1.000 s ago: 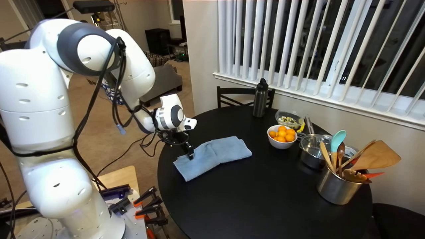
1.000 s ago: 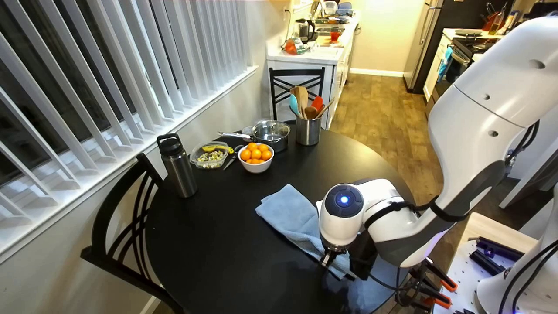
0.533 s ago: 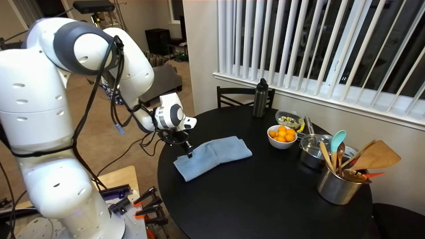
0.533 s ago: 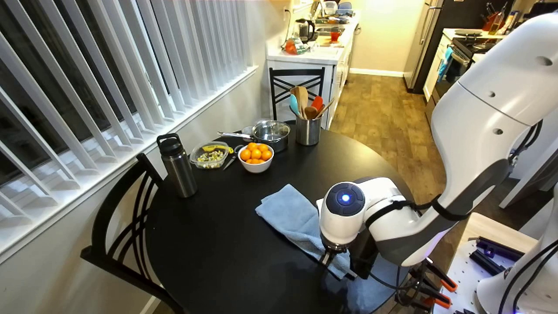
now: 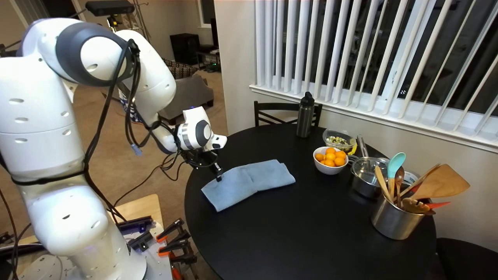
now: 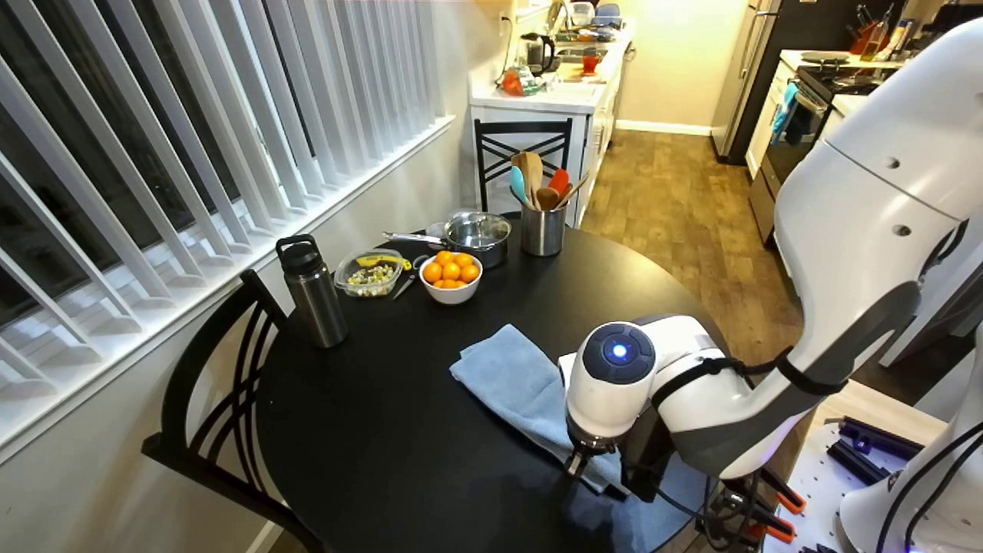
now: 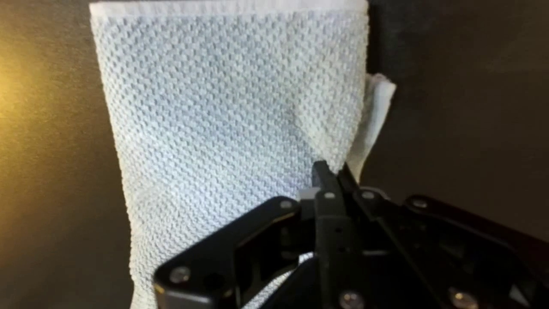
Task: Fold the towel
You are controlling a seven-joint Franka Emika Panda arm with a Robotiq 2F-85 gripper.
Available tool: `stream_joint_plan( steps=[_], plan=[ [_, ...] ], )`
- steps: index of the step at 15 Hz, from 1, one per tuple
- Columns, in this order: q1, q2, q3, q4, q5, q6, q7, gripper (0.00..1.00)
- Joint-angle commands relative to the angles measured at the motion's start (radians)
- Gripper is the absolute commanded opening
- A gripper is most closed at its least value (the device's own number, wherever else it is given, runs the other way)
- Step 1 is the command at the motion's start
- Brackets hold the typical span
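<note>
The light blue towel (image 5: 256, 179) lies folded in a long strip on the round black table (image 5: 311, 225). It also shows in an exterior view (image 6: 507, 376), partly hidden by the arm. In the wrist view the towel (image 7: 214, 107) fills the left and middle, with a hemmed end at the top. A paler under layer (image 7: 373, 116) sticks out at its right side. My gripper (image 7: 334, 171) is at the towel's right long edge, its fingers close together with a pinch of towel between the tips. In an exterior view the gripper (image 5: 218, 179) is low at the towel's edge on the robot's side.
A steel bottle (image 5: 305, 116), a white bowl of oranges (image 5: 328, 170), a clear food container (image 5: 338, 140), a pot (image 5: 365, 182) and a steel utensil holder (image 5: 395, 221) stand along the window side. Chairs (image 6: 223, 407) stand around the table.
The gripper has shifted slightly toward the table edge on the robot's side. The towel's edge has moved with it, and the creases near the gripper look smoother.
</note>
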Motion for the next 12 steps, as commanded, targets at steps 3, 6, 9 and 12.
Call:
stream_joint_plan(
  steps=[3, 6, 9, 12],
  plan=[
    [0.0, -0.127, 0.097, -0.076, 0.166, 0.036, -0.122, 0.01],
    [-0.005, -0.128, 0.132, -0.06, 0.26, 0.0, -0.203, 0.28],
    [-0.004, -0.128, 0.143, -0.056, 0.312, 0.001, -0.255, 0.4],
    [-0.005, -0.134, 0.145, -0.061, 0.349, 0.005, -0.291, 0.6]
  ],
)
